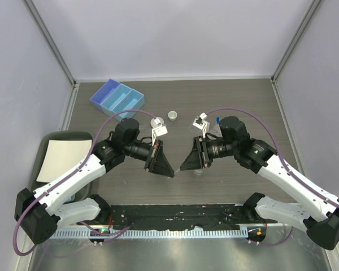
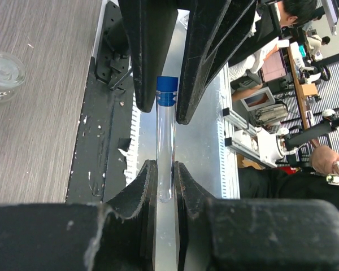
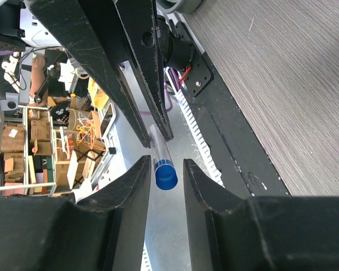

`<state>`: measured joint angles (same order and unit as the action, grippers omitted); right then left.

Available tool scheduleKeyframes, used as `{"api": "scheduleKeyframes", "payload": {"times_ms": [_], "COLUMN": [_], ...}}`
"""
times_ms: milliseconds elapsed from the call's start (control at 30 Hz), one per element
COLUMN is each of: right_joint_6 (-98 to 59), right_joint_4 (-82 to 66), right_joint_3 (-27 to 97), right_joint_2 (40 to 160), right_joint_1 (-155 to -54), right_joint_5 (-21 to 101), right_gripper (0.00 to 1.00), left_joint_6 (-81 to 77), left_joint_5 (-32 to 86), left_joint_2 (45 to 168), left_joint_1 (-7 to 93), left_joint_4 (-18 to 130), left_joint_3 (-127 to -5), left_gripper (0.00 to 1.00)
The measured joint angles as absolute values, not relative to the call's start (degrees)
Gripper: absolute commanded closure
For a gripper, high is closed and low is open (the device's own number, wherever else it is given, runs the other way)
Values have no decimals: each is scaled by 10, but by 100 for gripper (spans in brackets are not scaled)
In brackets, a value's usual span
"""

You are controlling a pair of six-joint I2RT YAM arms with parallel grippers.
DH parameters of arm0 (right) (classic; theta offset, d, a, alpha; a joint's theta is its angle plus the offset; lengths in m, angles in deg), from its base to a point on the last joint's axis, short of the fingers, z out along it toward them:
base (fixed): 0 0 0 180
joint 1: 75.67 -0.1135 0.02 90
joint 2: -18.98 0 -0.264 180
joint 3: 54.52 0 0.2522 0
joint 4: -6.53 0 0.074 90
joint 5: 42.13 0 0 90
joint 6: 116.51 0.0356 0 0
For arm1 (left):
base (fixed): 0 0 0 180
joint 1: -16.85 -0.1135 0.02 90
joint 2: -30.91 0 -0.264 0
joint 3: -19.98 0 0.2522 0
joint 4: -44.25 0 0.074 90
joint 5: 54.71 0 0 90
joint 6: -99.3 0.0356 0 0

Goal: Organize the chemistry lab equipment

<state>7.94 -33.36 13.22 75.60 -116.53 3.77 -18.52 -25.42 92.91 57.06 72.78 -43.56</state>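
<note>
The step in hand looks like a handover of one test tube (image 2: pixel 165 141), which hangs in the air between the arms, above the table (image 1: pixel 243 101). The left gripper (image 2: pixel 165 167) is clamped on its round end. The right gripper (image 3: pixel 166 165) straddles the blue cap (image 3: pixel 165 175); you cannot tell whether it bites yet. Next, confirm the right grip on the cap, then release the left.

Blue divided tray (image 1: pixel 117 97) far-left on table (image 1: pixel 243 107); white sheet (image 1: pixel 62 159) on dark pad (image 1: pixel 73 137) at left edge.
</note>
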Motion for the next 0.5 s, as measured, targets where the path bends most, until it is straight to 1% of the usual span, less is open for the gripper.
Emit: {"api": "scheduleKeyframes", "payload": {"times_ms": [133,200,233,300,333,367,400,433,467,500], "right_joint_6": [80,79,79,79,81,81,81,81,81,81], "right_joint_4": [-333,-333,-333,-333,-333,-333,-334,-335,-336,-337], "right_joint_3": [137,140,142,144,145,146,147,148,148,149], "right_joint_2": [756,756,756,756,756,756,756,756,756,756], "right_joint_1": [-1169,-1171,-1172,-1173,-1173,-1174,-1174,-1175,-1176,-1176], "right_joint_5": [43,45,47,49,49,50,51,53,55,56], "right_gripper": [68,72,78,86,99,99,99,99,99,99], "left_joint_6": [-188,-188,-188,-188,-188,-188,-188,-188,-188,-187], "left_joint_5": [-254,-255,-256,-258,-258,-258,-259,-260,-260,-258], "left_joint_2": [929,930,930,930,930,930,930,930,930,931], "left_joint_1": [570,570,570,570,570,570,570,570,570,570], "left_joint_4": [724,724,723,720,720,719,719,719,720,720], "left_joint_3": [-435,-435,-435,-435,-435,-435,-435,-435,-435,-435], "left_gripper": [100,100,100,100,97,93,85,60,43,22]}}
